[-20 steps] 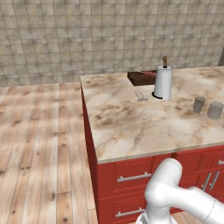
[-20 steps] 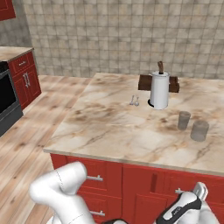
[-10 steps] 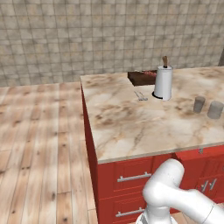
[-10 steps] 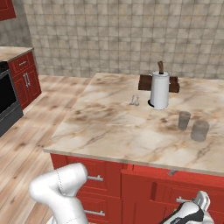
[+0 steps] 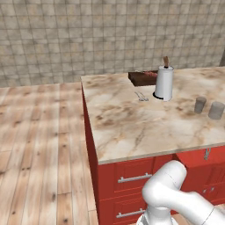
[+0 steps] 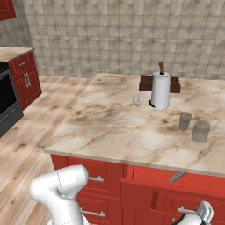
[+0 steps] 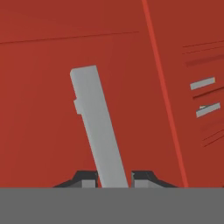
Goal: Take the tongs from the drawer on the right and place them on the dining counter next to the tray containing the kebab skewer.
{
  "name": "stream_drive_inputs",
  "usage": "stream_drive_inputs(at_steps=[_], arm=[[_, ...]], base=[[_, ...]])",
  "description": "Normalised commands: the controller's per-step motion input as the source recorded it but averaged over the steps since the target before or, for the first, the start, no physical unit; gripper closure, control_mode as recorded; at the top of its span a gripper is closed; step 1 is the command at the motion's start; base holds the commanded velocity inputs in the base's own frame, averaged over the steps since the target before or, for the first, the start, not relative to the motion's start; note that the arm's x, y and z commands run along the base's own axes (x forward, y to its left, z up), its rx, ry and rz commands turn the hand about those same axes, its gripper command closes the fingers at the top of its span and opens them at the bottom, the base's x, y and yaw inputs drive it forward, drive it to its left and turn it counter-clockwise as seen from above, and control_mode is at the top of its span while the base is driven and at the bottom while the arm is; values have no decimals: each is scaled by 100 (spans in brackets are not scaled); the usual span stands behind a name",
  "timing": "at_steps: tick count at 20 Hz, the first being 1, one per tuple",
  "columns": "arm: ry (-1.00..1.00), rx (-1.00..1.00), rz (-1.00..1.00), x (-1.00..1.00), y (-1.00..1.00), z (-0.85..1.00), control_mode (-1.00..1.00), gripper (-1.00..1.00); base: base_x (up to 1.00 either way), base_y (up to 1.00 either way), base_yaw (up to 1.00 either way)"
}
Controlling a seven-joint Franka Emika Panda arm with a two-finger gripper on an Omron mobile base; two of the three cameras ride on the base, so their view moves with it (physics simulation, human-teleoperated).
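Low in the hand view, the gripper (image 7: pixel 114 177) is clenched on a grey drawer handle (image 7: pixel 97 127) against red cabinet. Upper centre, the tray (image 6: pixel 145 82) sits on the counter (image 6: pixel 127 132).

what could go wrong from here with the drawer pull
1. The gripper is shut on the drawer handle, which runs tilted between the fingertips; a skewed pull might let it slip out.
2. In the right base view the drawer looks partly open, and the tongs inside can already be seen; reaching in too early could hit the front.
3. The hand works low beside the red cabinet, so the arm's elbow might brush it.
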Motion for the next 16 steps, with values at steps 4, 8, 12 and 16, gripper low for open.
stream_drive_inputs(at_steps=[4, 8, 12, 16], arm=[[0, 0, -2, -41, -11, 0, -100, 100], [0, 0, -1, -36, -9, 0, -100, 100], [0, 0, 0, -14, -1, 0, -100, 100], [0, 0, 0, -1, 0, 0, -100, 100]], base=[[0, 0, 0], [0, 0, 0], [0, 0, 0], [0, 0, 0]])
